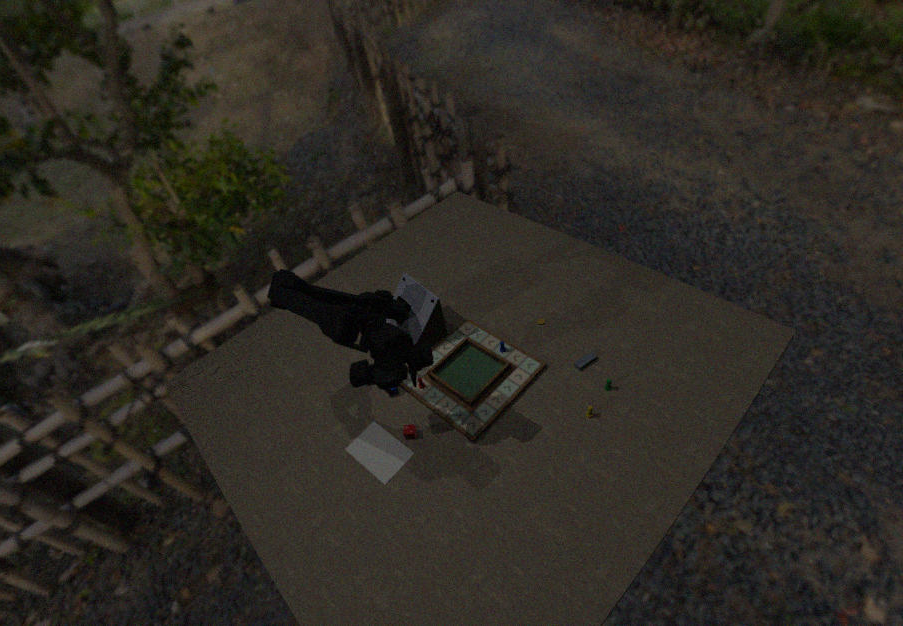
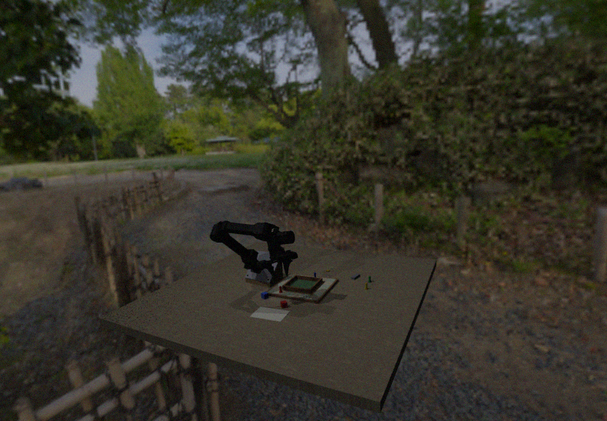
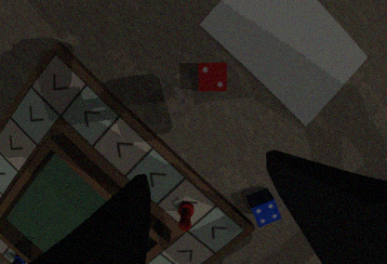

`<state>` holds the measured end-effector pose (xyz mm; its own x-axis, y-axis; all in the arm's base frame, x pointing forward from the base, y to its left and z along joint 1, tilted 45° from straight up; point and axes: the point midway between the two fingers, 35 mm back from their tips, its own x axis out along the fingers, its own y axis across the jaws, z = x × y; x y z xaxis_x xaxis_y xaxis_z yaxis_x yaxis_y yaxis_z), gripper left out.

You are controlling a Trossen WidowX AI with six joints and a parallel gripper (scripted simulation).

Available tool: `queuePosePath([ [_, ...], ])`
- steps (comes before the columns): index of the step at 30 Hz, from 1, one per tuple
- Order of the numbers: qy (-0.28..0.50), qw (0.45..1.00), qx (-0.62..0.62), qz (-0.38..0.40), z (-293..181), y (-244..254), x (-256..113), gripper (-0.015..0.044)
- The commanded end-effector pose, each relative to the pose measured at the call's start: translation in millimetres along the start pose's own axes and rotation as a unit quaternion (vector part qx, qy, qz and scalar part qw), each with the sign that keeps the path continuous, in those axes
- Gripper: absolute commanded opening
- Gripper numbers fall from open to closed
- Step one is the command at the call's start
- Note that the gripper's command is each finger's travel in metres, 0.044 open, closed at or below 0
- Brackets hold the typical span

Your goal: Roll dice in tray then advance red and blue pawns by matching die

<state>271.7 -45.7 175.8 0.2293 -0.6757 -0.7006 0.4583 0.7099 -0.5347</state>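
Note:
The red die (image 1: pixel 409 431) (image 2: pixel 283 303) (image 3: pixel 212 76) lies on the table, two pips up. The blue die (image 1: pixel 393 390) (image 2: pixel 264 294) (image 3: pixel 266 212) lies beside the board's corner and shows four pips in the wrist view. The red pawn (image 1: pixel 421 383) (image 2: pixel 280 288) (image 3: pixel 186 216) stands on a board square near that corner. The blue pawn (image 1: pixel 502 346) (image 2: pixel 314 274) stands on the far side of the board. The green-floored tray (image 1: pixel 469 371) (image 2: pixel 304 284) (image 3: pixel 56 202) is empty. My gripper (image 2: pixel 282 272) (image 3: pixel 207 171) is open and empty, above the board's edge near the red pawn and blue die.
The arrowed board (image 1: pixel 473 429) surrounds the tray. A white sheet (image 1: pixel 380 451) (image 2: pixel 269 313) (image 3: pixel 284 44) lies beside the red die. Beyond the board are a green pawn (image 1: pixel 608 385), a yellow pawn (image 1: pixel 590 411), a grey-blue block (image 1: pixel 585 361) and a yellow disc (image 1: pixel 541 321).

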Motion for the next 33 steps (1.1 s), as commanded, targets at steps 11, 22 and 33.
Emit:
queuePosePath([
  [11,0.072,0.994,0.070,-0.051,40,-21,64,0.0275],
  [22,0.072,0.994,0.070,-0.052,36,-22,87,0.0275],
  [33,0.072,0.994,0.070,-0.052,34,-23,99,0.0275],
])
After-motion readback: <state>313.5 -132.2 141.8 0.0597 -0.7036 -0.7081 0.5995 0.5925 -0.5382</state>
